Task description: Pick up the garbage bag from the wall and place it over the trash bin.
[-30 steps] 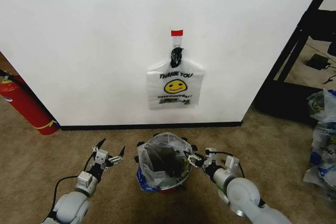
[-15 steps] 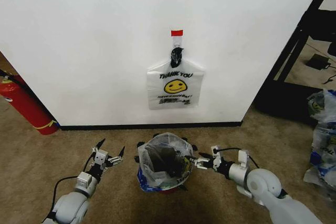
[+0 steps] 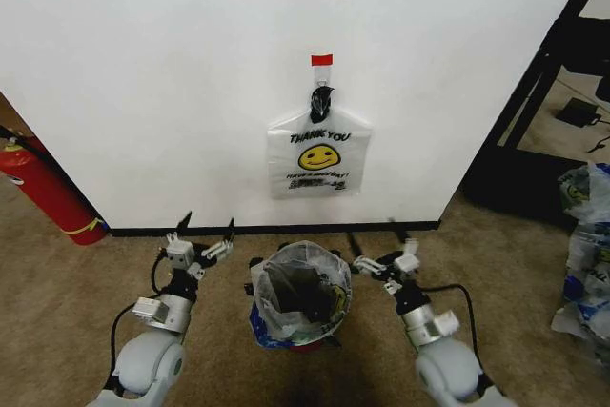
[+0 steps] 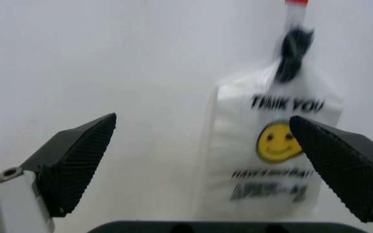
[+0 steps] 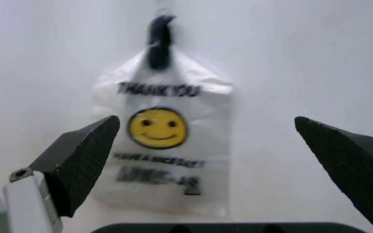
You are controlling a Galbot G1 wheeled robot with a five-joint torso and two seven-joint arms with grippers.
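Head view: the garbage bag [image 3: 318, 155] hangs on the wall [image 3: 172, 73] at twelve o'clock above the trash bin [image 3: 297, 295]. The left gripper [image 3: 206, 235] at ten o'clock of the bin and the right gripper [image 3: 374, 241] at two o'clock both gape wide, holding nothing.

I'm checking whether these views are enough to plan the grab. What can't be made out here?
- Head view: the hook behind the garbage bag's dark knotted handles under the red tape strip is hidden.
- Head view: the trash bin's walls are covered by the liner already in it.
- Both wrist views: the small print under the smiley is blurred.
- Left wrist view: part of the bag's right side is hidden behind the right claw.
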